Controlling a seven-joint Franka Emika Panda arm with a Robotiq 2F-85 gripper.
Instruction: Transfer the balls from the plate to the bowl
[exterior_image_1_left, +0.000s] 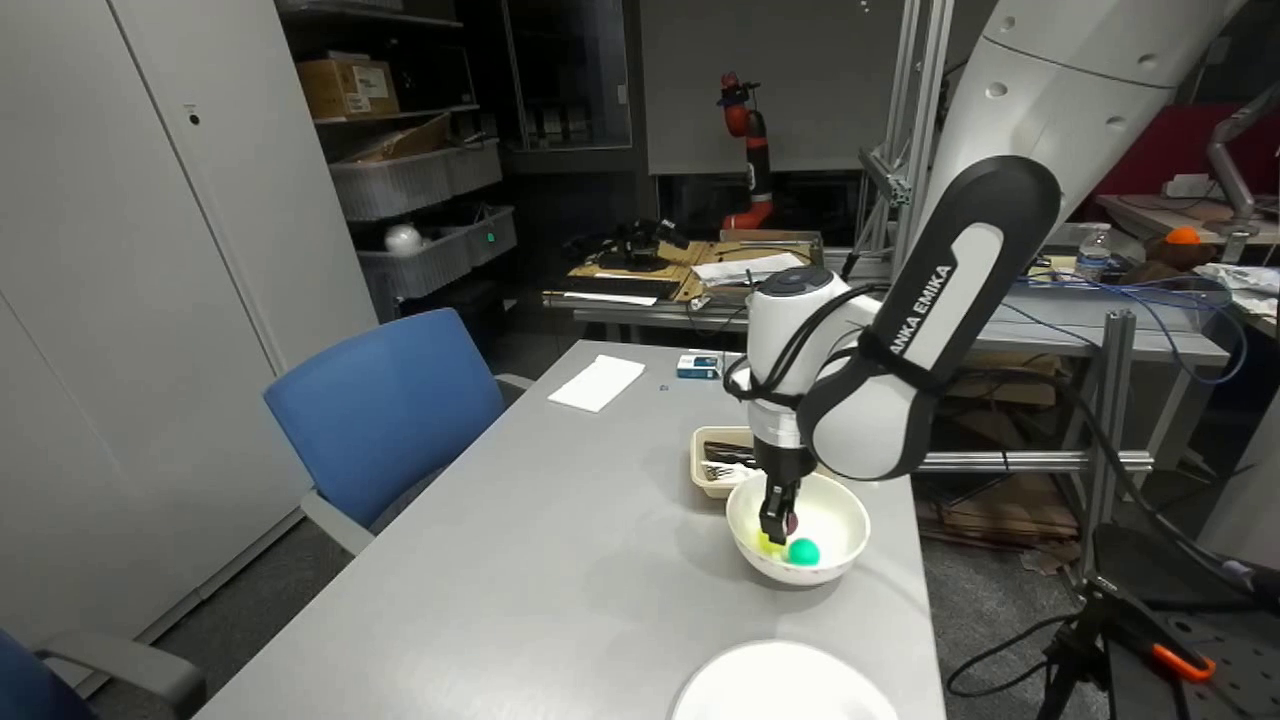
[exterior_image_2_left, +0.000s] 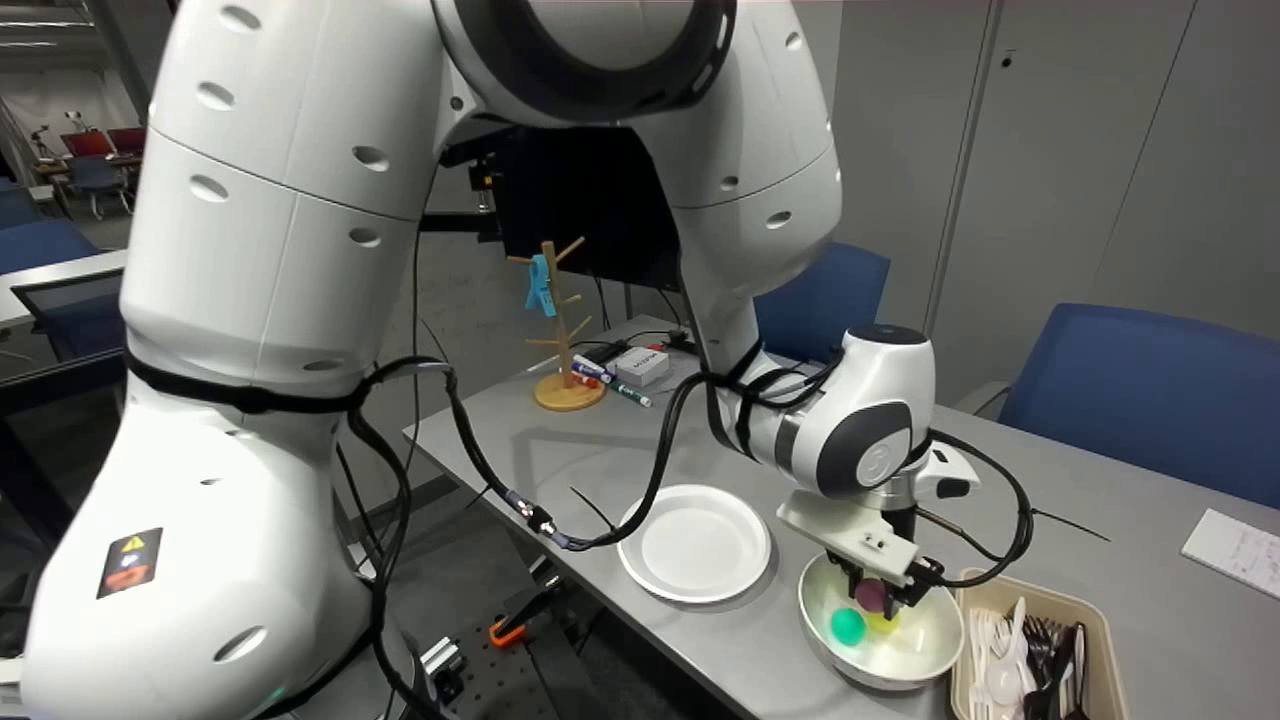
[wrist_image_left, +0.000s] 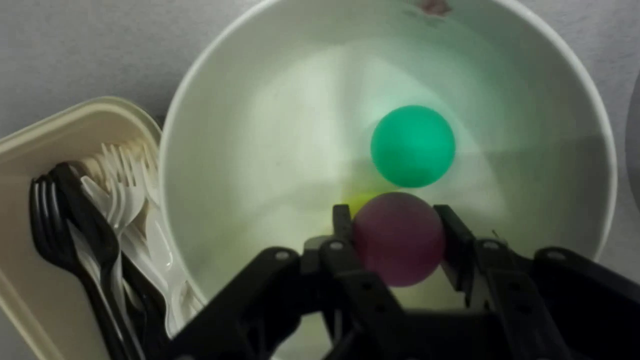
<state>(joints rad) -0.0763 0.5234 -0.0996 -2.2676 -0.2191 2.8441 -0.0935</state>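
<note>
Under the pincer, the bowl holds a green ball.

Robot arm: "ANKA EMIKA" in white on the black cover.
Sticker: on the arm's lower white part, yellow warning triangle; red symbol beneath, blurred.
Cardboard box: white label, unreadable.
Blue-and-white box: print, illegible.
Small grey box: dark lettering, too small to read.
Paper: faint marks, illegible.
</note>
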